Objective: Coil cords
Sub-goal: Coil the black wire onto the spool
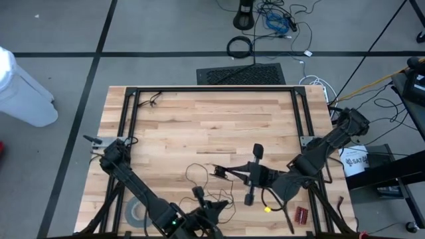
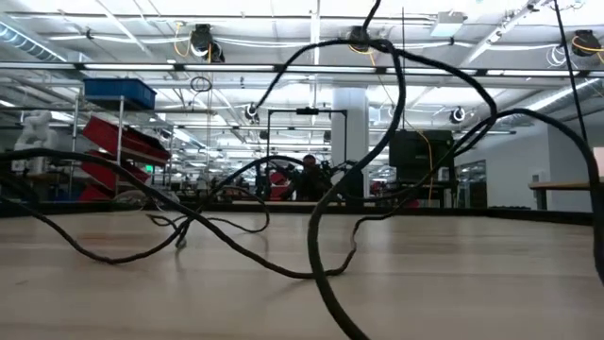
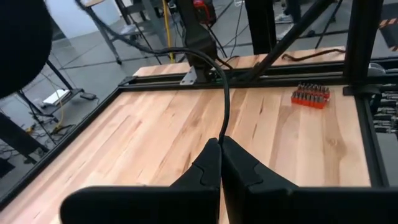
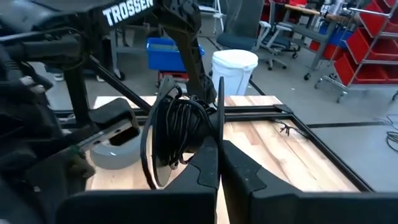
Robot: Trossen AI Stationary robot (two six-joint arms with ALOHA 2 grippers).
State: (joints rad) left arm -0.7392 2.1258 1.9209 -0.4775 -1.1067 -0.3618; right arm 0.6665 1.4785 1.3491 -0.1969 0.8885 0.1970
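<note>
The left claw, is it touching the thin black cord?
Touching. In the left wrist view the left claw is shut, and the thin black cord rises straight out from between its pinched fingertips.

A pale, smooth butcher-block wooden desk (image 1: 199, 126) with matt black metal frame rails (image 1: 212, 89) carries a thin, matt black rubbery cord (image 1: 192, 174).

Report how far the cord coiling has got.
Done: some loops of the cord hang bundled. In hand: left pincer and right pincer are shut on it. Left: slack lies sprawled over the table.
</note>
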